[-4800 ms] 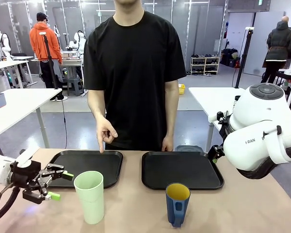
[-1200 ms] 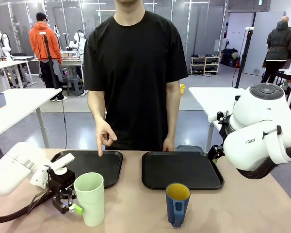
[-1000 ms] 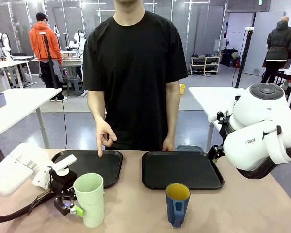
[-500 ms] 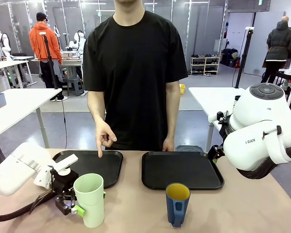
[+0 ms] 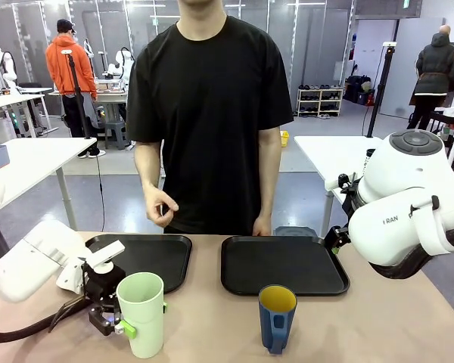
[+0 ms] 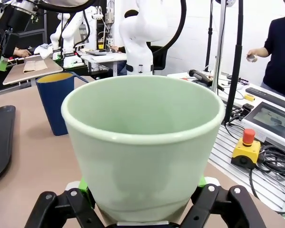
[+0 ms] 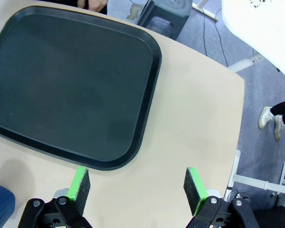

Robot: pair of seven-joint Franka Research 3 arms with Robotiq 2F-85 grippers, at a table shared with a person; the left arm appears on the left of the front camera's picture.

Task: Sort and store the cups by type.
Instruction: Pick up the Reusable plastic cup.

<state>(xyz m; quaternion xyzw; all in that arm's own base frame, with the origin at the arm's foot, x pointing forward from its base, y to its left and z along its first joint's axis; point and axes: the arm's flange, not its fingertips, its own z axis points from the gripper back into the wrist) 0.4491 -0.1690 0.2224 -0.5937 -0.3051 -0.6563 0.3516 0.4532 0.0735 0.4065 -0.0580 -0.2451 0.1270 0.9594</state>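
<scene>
Front view: left hand now pinching mint tumbler at surface's near-left edge; blue mug near-middle; person no longer pointing at left tray. Left wrist view: pads hugging tumbler's middle, seemingly ready for lifting. Right wrist view: right hand spread, empty, beside right tray.

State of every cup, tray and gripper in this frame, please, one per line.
Tall pale mint-green plastic tumbler: upright on the table, empty, clasped around its middle.
Dark blue mug with yellow inside: upright on the table, untouched.
Left black tray: flat on the table.
Right black tray: flat on the table.
Left gripper: shut on the tumbler.
Right gripper: open, holding nothing.
</scene>
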